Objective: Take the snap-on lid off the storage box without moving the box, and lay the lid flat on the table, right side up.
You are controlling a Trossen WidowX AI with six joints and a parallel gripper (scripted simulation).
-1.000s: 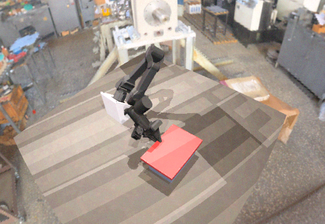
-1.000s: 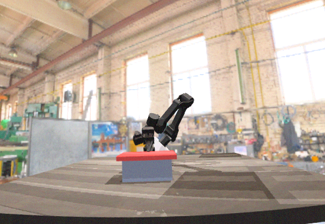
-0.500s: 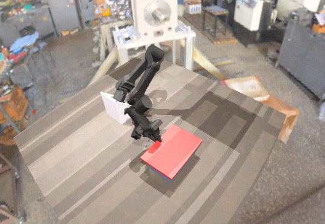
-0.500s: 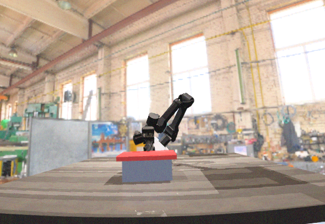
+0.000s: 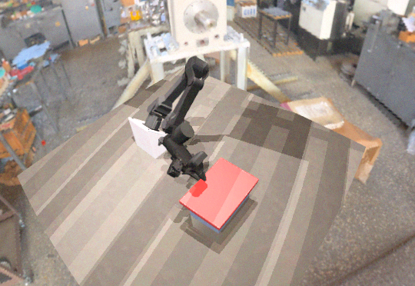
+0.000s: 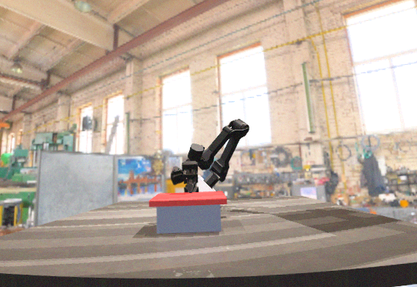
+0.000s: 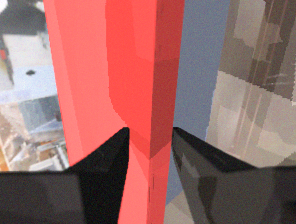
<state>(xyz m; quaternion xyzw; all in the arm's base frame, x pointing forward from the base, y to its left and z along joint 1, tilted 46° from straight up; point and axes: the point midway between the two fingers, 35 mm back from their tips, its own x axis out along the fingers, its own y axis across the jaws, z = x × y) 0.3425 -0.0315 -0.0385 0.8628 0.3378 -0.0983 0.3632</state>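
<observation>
The red lid (image 5: 227, 193) (image 6: 185, 201) (image 7: 85, 60) lies level on top of the blue-grey storage box (image 6: 188, 219) (image 7: 200, 75), its rim overhanging the walls. The box stands upright on the table. My gripper (image 5: 204, 179) (image 7: 150, 133) is shut on the lid's rim at the side nearest the arm. In the wrist view one finger is over the lid's top and the other is on the outer side, by the box wall. In the exterior view the fingertips are hidden behind the lid. No gap between lid and box shows.
A white panel (image 5: 147, 141) (image 6: 205, 186) stands upright beside the arm's base, behind the gripper. The striped wooden table (image 5: 115, 204) (image 6: 309, 251) carries the arm, the panel and the box. Its edges drop off to the workshop floor.
</observation>
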